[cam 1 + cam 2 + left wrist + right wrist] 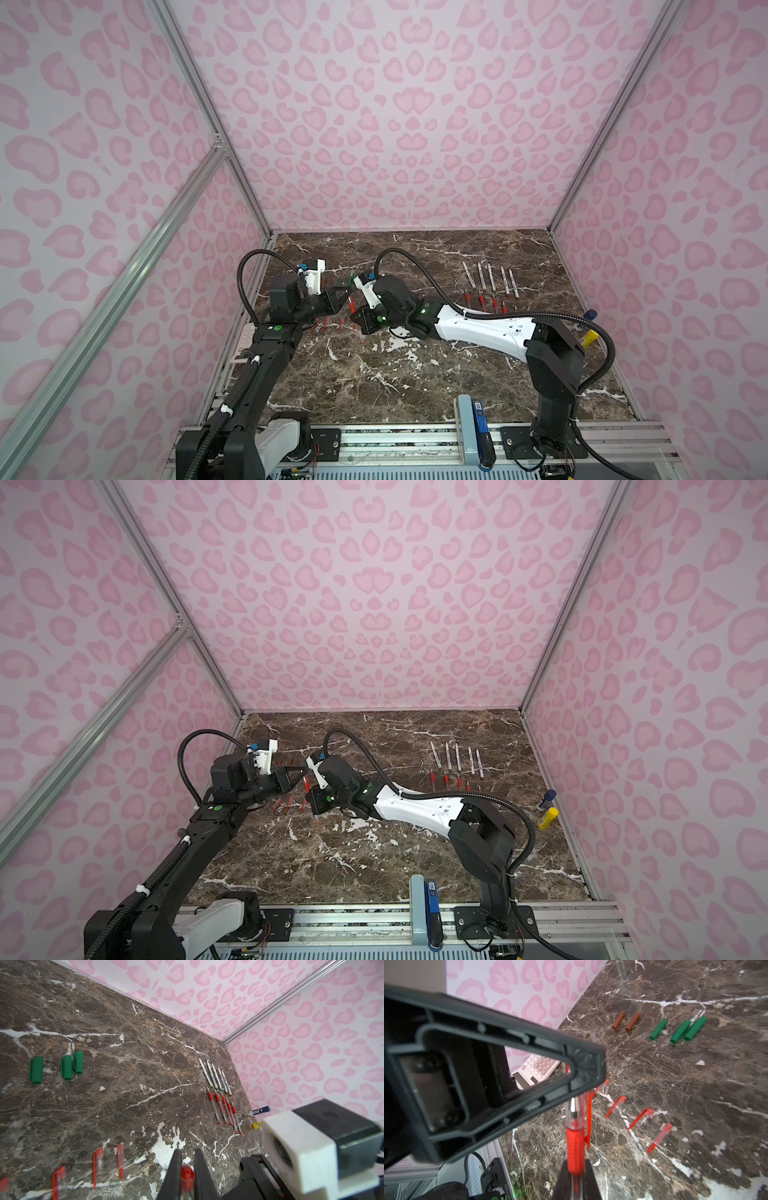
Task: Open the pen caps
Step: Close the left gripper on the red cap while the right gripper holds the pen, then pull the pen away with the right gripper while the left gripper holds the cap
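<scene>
The left gripper [188, 1159] was found clamped on the red-topped cap [187, 1176] of the held pen [575, 1142], its jaws pressed against the cap's sides. The same pen was gripped by the right gripper [576, 1165], closed tight on the red rubber sleeve, so that it was kept off the marble table [124, 1084] between the two arms. The clear cap was seen covering the pen's metal tip. Four loose red-clipped caps [641, 1118] were laid in a row just beyond, with three green caps [67, 1067] and two brown caps [618, 1020] farther off. White pens [216, 1076] and red pens [224, 1109] were ranged close together, near a blue-capped tube [260, 1110] and a yellow tube [256, 1125].
</scene>
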Controlling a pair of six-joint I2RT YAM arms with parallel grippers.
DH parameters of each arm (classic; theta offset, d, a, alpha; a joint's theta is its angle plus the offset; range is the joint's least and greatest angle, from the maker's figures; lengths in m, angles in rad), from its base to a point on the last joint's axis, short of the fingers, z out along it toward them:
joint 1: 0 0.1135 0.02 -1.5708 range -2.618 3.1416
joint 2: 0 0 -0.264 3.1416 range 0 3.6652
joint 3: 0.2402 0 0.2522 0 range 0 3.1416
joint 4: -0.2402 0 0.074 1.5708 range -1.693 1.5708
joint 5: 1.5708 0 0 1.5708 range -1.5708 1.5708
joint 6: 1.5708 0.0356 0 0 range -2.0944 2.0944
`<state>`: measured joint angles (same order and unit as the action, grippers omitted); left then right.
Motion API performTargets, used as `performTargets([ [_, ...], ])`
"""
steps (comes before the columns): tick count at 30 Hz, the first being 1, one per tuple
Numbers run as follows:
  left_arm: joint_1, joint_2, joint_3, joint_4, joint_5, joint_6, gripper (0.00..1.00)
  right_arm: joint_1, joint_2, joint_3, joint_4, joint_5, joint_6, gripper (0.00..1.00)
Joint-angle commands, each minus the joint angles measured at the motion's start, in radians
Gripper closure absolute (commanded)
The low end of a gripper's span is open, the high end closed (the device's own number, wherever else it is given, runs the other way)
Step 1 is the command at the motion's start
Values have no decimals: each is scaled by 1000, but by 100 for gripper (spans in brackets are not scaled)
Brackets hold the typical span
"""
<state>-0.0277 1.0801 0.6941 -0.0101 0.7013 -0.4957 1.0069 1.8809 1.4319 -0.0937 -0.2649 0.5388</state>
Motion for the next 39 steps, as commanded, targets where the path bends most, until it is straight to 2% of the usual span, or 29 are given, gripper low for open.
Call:
performTargets([
  [1, 4, -12, 19, 10, -10, 23, 97, 0, -6, -51, 31, -1, 18, 100],
  [10, 37, 7, 71, 10, -17, -5, 96, 25, -59, -260, 90, -17, 45, 100],
  [13, 37, 59, 103, -13, -11, -22, 96, 20, -87, -273, 40, 10, 27, 100],
  [22, 32, 133, 168, -49, -3, -22, 97, -8, -192, -392, 69, 41, 36, 100],
  [25, 4, 142, 132, -41, -34, 0, 97, -36, -244, -443, 67, 50, 46, 100],
  [33, -145, 239, 117, -155, -163, 137, 97, -147, -459, -565, -40, 132, 66, 100],
  [39, -217, 376, 153, -172, -184, 131, 97, -199, -603, -630, -108, 181, 63, 100],
])
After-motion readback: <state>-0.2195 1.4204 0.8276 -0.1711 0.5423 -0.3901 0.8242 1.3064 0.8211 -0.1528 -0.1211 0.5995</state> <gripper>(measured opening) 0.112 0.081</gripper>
